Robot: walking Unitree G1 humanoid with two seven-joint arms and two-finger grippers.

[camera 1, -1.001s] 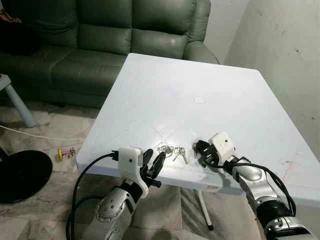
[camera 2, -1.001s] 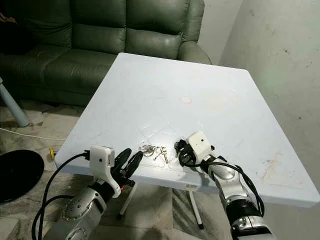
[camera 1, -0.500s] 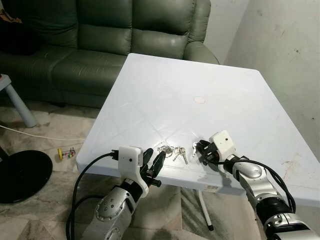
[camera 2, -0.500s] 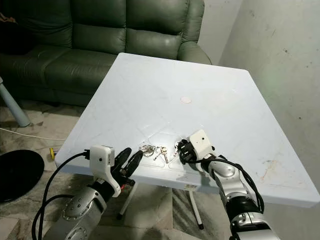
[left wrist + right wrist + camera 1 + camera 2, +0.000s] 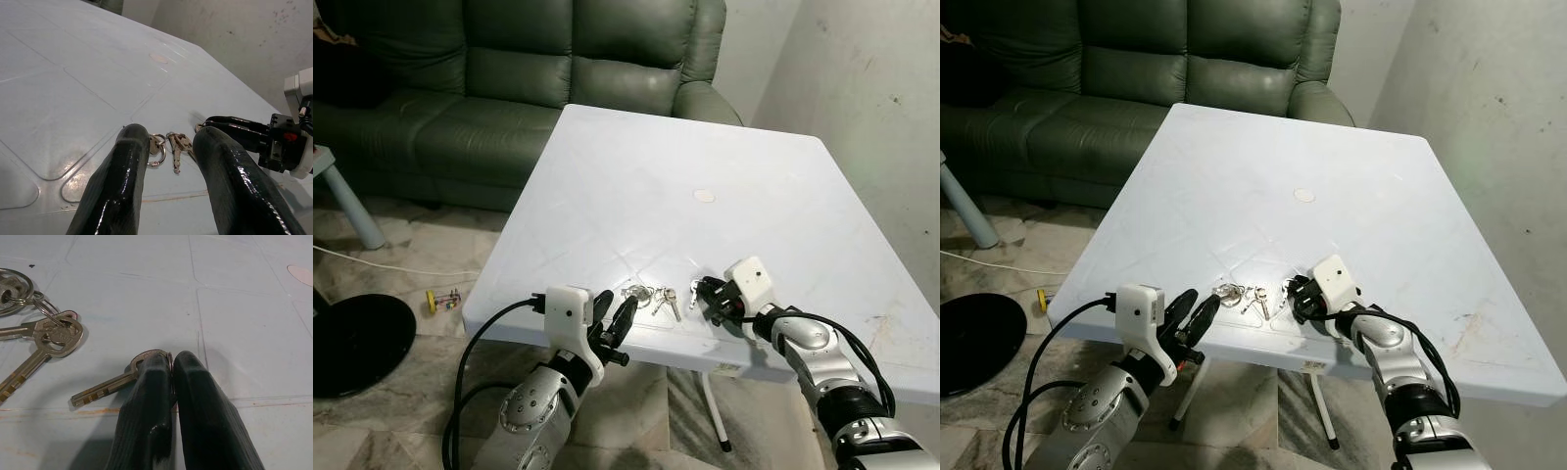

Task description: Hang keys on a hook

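Observation:
A bunch of silver keys [image 5: 649, 295] on a ring lies on the white table [image 5: 705, 147] near its front edge. One separate key [image 5: 105, 385] lies just right of the bunch. My right gripper [image 5: 705, 291] rests on the table, its fingers [image 5: 195, 396] shut, with the head of that key pinched at their tips. My left gripper [image 5: 612, 317] hangs at the table's front edge, just short of the bunch. It is open, and in the left wrist view the bunch of keys [image 5: 168, 144] shows between its fingers [image 5: 122, 186].
A green leather sofa [image 5: 509, 78] stands behind the table and a bare wall [image 5: 871, 98] runs along the right. A small white disc [image 5: 704, 195] lies mid-table. On the floor to the left are a black round base [image 5: 352, 343], a white cable and a small yellow object [image 5: 442, 299].
My right wrist has shifted very slightly over the single key. The left arm and the bunch of keys have stayed put.

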